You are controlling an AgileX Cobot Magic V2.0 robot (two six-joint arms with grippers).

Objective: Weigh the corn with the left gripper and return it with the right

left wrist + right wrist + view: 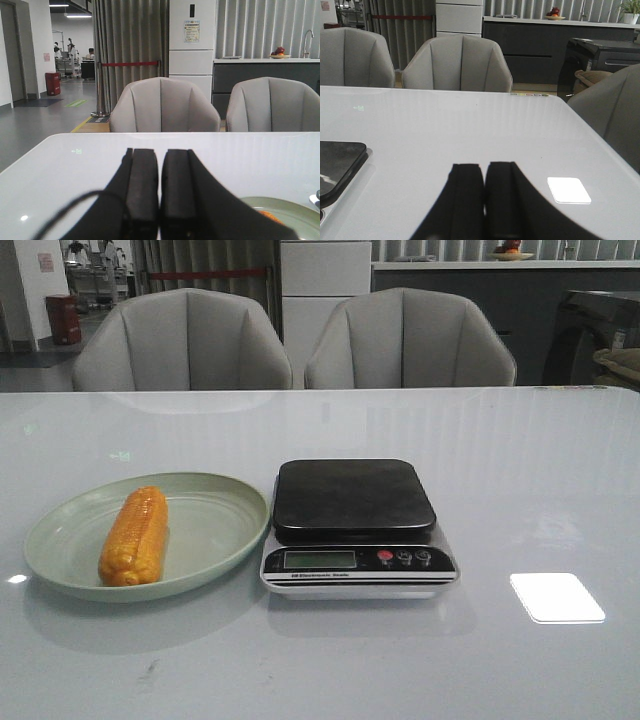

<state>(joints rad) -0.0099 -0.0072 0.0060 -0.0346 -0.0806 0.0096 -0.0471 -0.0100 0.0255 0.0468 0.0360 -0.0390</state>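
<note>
An orange-yellow corn (135,535) lies lengthwise on a pale green plate (215,530) at the table's left. Right beside the plate stands a silver kitchen scale (358,530) with a bare black platform (352,499). Neither arm appears in the front view. In the left wrist view my left gripper (160,152) is slightly open with nothing between its fingers, held over the table; the plate's rim (292,212) and a sliver of corn (272,216) show beside it. My right gripper (484,166) is also slightly open and empty, with the scale's platform (337,162) off to one side.
Two grey chairs (185,340) (408,340) stand behind the far table edge. A bright rectangle of reflected light (556,597) lies on the white tabletop right of the scale. A third chair (612,112) shows at the table's right side.
</note>
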